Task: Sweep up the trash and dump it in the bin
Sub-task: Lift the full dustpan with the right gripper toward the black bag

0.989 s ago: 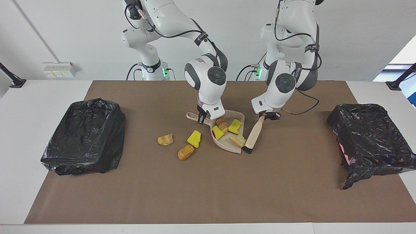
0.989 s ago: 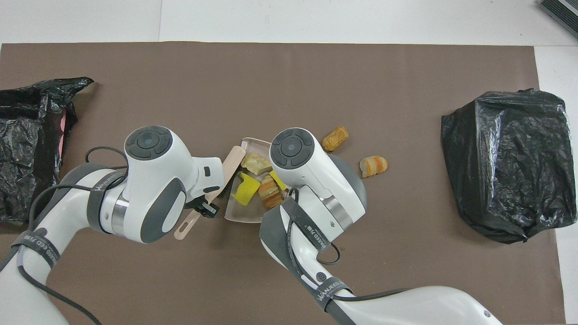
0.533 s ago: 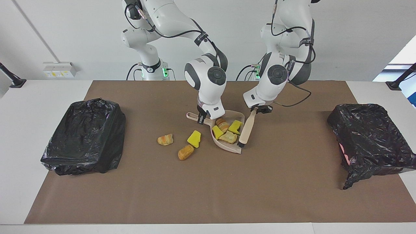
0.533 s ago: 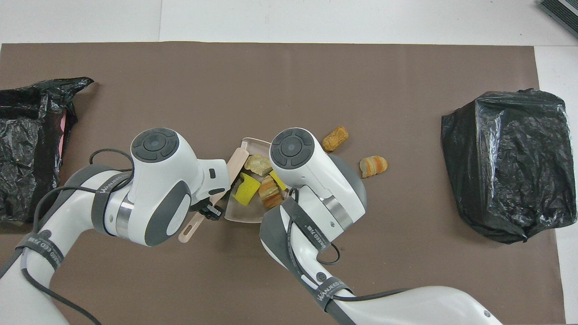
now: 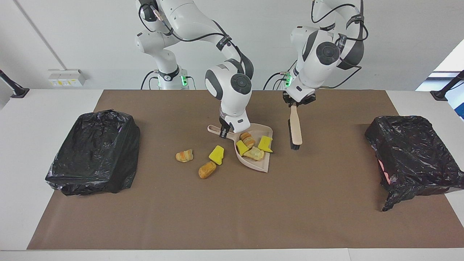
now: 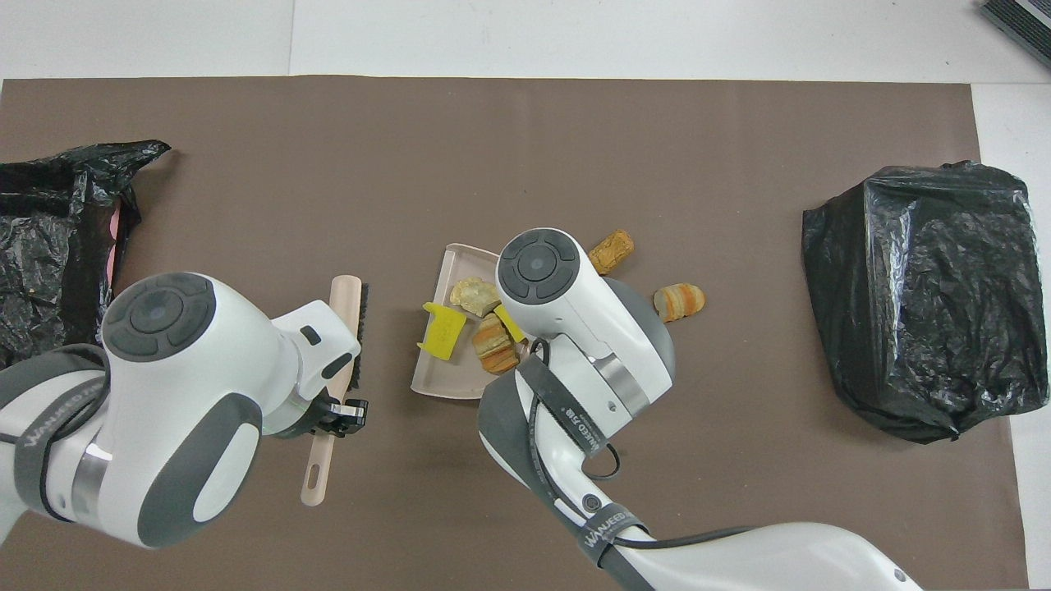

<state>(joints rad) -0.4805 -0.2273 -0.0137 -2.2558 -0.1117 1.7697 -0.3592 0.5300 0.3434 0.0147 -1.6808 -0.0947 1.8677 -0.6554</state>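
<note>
My right gripper (image 5: pixel 225 131) is shut on the handle of the beige dustpan (image 5: pixel 261 166), which rests on the brown mat; the overhead view (image 6: pixel 439 373) shows the pan too. Two yellow chunks (image 5: pixel 265 144) and two bread pieces (image 5: pixel 253 154) lie in the pan. Three trash lumps lie on the mat beside it: a yellow chunk (image 5: pixel 216 154), a tan piece (image 5: pixel 207 169) and a striped piece (image 5: pixel 184 155). My left gripper (image 5: pixel 298 102) is shut on a wooden brush (image 5: pixel 296 127) and holds it up over the mat beside the pan; the brush also shows from overhead (image 6: pixel 343 328).
A black-bagged bin (image 5: pixel 94 152) stands at the right arm's end of the mat, also in the overhead view (image 6: pixel 920 295). A second bagged bin (image 5: pixel 409 152) stands at the left arm's end, seen from overhead (image 6: pixel 49 246).
My left gripper has swept a bread piece deeper into the pan, then lifted the brush and swung it away toward the left arm's end. The right gripper and dustpan have just begun to move.
</note>
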